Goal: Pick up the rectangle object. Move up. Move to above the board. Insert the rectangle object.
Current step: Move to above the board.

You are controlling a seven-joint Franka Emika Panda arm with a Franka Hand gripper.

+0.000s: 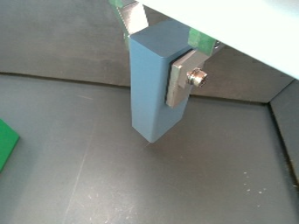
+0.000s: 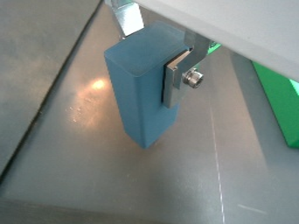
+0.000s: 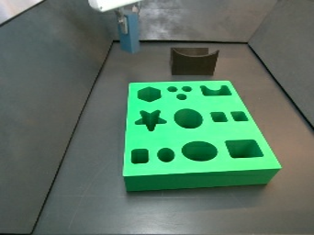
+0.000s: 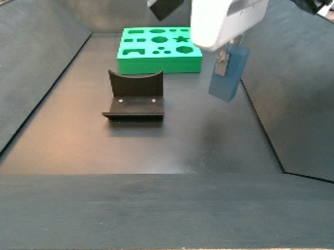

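The rectangle object sat upright between the 2 fingers of the gripper, its upper part pinched and its lower end hanging free above the dark floor; in both wrist views a flat silver finger plate with a bolt pressed flat against 1 narrow side face, and the opposite finger showed only as a silver tip beyond the top edge. The block was a tall light blue prism with plain matte faces and slightly rounded edges. In a side view the gripper held it near the far left corner of the floor, close to the grey side wall, clear of the surface. In a side view the blue block hung beside the right wall, just past the fixture, a dark L-shaped bracket on a base plate standing mid-floor. The board, a thick bright green slab, lay flat well apart from the block, with cut-outs shaped as a star, a hexagon, circles and squares; the same slab lay against the far end in a side view. The floor was smooth dark grey with faint scuffs and specks.
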